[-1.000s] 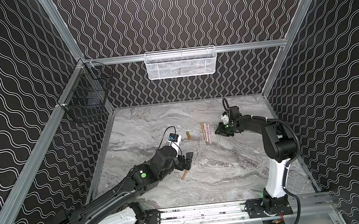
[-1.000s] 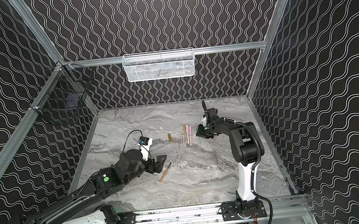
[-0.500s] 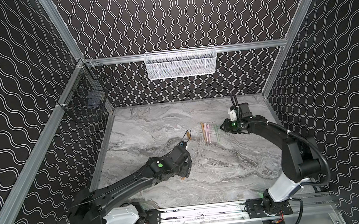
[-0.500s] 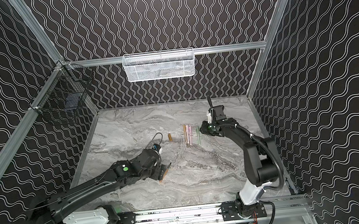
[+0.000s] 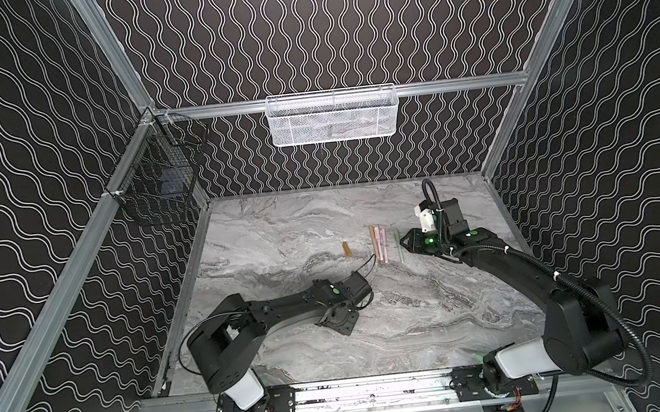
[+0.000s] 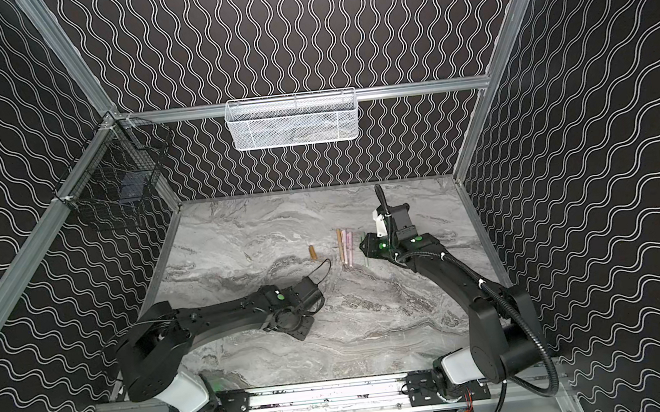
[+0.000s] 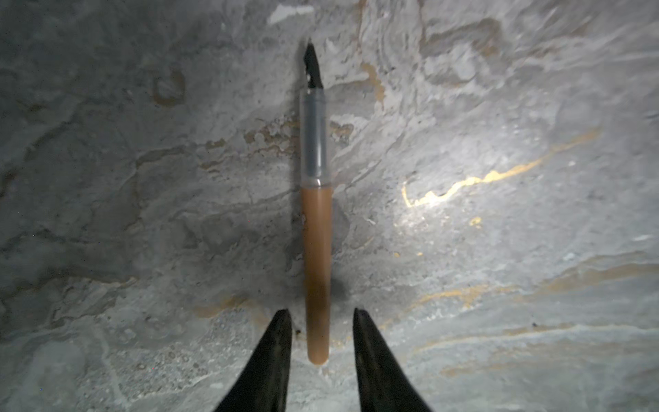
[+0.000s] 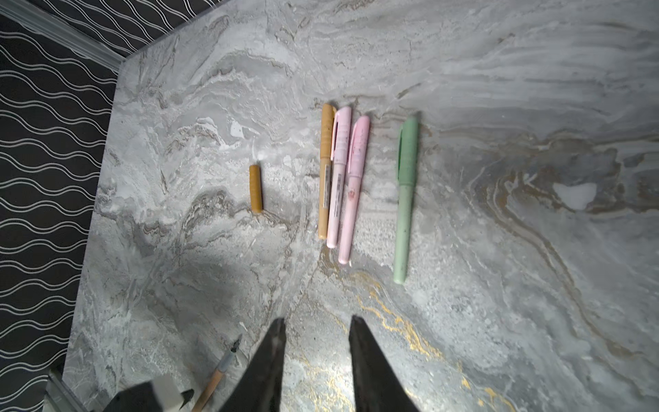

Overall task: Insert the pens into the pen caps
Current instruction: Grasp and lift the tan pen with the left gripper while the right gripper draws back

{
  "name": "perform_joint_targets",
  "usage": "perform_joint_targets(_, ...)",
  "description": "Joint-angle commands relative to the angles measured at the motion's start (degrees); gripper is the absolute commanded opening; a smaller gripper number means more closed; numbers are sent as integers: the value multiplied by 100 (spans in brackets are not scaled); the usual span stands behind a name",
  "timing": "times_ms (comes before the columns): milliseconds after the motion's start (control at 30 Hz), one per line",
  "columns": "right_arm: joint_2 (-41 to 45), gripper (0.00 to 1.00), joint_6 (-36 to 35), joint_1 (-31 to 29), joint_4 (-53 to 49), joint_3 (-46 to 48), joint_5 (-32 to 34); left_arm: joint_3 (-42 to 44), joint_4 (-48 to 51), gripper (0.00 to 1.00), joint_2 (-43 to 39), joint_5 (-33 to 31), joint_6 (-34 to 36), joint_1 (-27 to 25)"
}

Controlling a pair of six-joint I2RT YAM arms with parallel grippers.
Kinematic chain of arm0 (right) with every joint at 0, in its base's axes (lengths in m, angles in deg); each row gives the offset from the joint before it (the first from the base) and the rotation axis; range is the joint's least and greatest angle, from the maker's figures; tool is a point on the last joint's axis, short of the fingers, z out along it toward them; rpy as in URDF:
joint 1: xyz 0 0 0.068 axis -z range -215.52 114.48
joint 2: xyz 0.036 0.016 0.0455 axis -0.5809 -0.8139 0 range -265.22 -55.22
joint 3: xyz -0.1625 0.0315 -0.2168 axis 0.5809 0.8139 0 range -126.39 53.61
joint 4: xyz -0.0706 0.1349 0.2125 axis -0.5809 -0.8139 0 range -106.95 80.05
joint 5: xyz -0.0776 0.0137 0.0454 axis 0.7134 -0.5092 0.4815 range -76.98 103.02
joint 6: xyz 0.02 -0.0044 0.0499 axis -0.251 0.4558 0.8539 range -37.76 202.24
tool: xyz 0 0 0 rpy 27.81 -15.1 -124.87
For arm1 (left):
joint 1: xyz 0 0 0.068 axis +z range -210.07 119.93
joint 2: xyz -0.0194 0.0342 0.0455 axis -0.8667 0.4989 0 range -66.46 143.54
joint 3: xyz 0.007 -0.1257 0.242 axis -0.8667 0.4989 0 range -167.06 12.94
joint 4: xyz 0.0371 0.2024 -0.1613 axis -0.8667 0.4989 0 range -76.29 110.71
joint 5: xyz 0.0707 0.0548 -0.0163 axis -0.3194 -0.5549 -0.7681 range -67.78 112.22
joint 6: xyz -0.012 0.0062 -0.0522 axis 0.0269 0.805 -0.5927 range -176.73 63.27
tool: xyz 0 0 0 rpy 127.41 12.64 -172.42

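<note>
The uncapped tan-orange pen [image 7: 316,249] lies flat, its blunt end between the left gripper's [image 7: 320,310] narrowly parted fingers, untouched, that arm stretched low and pointing down; the right gripper [image 8: 318,318] hovers part-open, empty

The grey marble table [image 5: 280,229] carries a loose tan cap [image 5: 346,249]. At the cap's three o'clock lie a capped tan pen [image 5: 373,239], two pink pens [image 5: 378,243] and a green pen [image 5: 398,245]. At its six o'clock lies an uncapped tan pen [image 7: 317,249].

No print reads clearly; the pink pen [image 8: 352,194] bears a small, perhaps crown-shaped, mark.
</note>
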Motion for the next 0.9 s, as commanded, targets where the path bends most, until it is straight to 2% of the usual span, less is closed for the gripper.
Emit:
perform_joint_targets(0,150,33,74,-14,202,122,24,-59,-15,27,186,39,157,2)
perform_joint_targets(300,484,32,113,-22,255,297,-17,-36,-93,9,447,41,149,1)
perform_joint_targets(433,675,32,114,-17,226,322,-125,-96,-150,1,228,42,113,-8)
perform_joint_targets(633,1204,33,320,-30,668,698,-762,-154,-617,0,-717,54,45,-11)
perform_joint_targets(867,2065,36,629,-175,1517,1315,-1369,91,-2066,0,-1720,500,126,37)
